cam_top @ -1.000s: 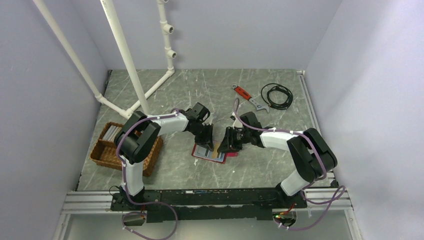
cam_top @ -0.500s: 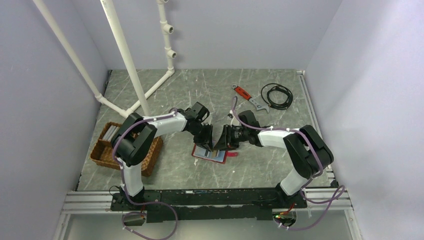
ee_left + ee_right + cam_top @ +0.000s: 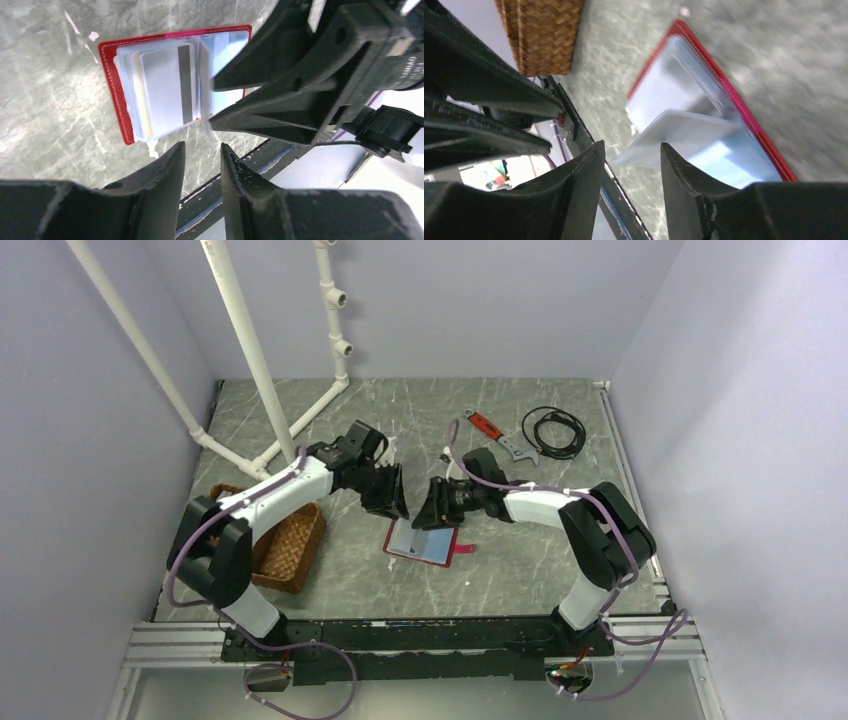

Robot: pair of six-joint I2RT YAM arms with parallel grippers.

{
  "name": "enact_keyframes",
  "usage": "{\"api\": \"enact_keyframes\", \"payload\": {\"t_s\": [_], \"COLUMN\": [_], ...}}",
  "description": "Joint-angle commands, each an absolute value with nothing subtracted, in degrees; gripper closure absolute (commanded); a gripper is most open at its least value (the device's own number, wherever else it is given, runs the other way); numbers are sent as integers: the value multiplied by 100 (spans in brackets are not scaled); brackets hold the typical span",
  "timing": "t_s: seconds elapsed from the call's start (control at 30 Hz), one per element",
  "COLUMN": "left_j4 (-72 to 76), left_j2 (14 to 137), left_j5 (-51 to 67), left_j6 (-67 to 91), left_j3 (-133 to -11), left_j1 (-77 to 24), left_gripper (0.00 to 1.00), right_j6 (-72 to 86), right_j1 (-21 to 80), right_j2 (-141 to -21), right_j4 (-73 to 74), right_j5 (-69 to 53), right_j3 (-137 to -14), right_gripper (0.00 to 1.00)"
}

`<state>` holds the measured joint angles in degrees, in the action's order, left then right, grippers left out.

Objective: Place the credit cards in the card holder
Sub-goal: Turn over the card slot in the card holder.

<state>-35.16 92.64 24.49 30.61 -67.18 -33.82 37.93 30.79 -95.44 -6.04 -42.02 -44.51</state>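
Found the card holder [image 3: 421,542] lying open and flat on the table [image 3: 500,580], near the middle, red cover down, clear sleeves up. Noted a pale grey card [image 3: 167,87] with a dark stripe tucked in the top sleeve of one half, with edges of more cards under it, one yellowish. Logged the left fingers [image 3: 162,172] hovering above the table just off one edge of the holder, clear of it, parted by a narrow gap and gripping nothing. Placed the right fingers [image 3: 579,175] opposite, tips pointing toward the left ones across the holder, parted a little wider, clamped on nothing. Saw one clear sleeve leaf [image 3: 684,132] raised off the stack, its free corner showing in the gap between the right fingertips; cannot tell touch from near miss there. From above, marked both sets of fingers at the holder's far edge, close together but not touching. Recorded a wicker tray [image 3: 290,540] at the left of the table, partly under the left arm, plus a red-handled wrench [image 3: 490,430] and a coiled black cable [image 3: 553,430] well apart from the holder at the far right.
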Motion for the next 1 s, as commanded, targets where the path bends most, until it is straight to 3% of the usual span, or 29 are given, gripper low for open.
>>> {"api": "enact_keyframes", "payload": {"t_s": [0.0, 0.07, 0.23, 0.47, 0.63, 0.77, 0.97], "left_j4": [-4000, -4061, -3714, -2705, -2173, -2043, -2237], "left_j2": [8697, 8517, 8380, 9111, 9784, 10196, 10432], "left_j5": [2160, 2101, 2532, 3040, 3225, 2994, 2473], "left_j6": [2944, 2968, 3069, 3452, 3715, 3773, 3896], "left_j3": [-6752, -6776, -6666, -6396, -6309, -6274, -6073], "left_j1": [-3264, -3254, -3261, -3421, -3510, -3655, -3680], "left_gripper": [62, 61, 58, 60, 82, 90, 100], "right_j6": [3763, 3709, 3365, 3612, 3929, 3942, 3954], "right_j1": [3428, 3509, 3371, 3716, 3992, 4169, 4344], "right_j2": [-10020, -10493, -9448, -9554, -9732, -9915, -9875], "right_j4": [-884, -627, 21, 939, 1245, 1645, 2253], "right_j5": [-4148, -4370, -3473, -2440, -1658, -1130, -337], "right_j3": [-5139, -5567, -5181, -5393, -5512, -5781, -5874], "right_gripper": [51, 52, 45, 55, 81, 88, 89]}}
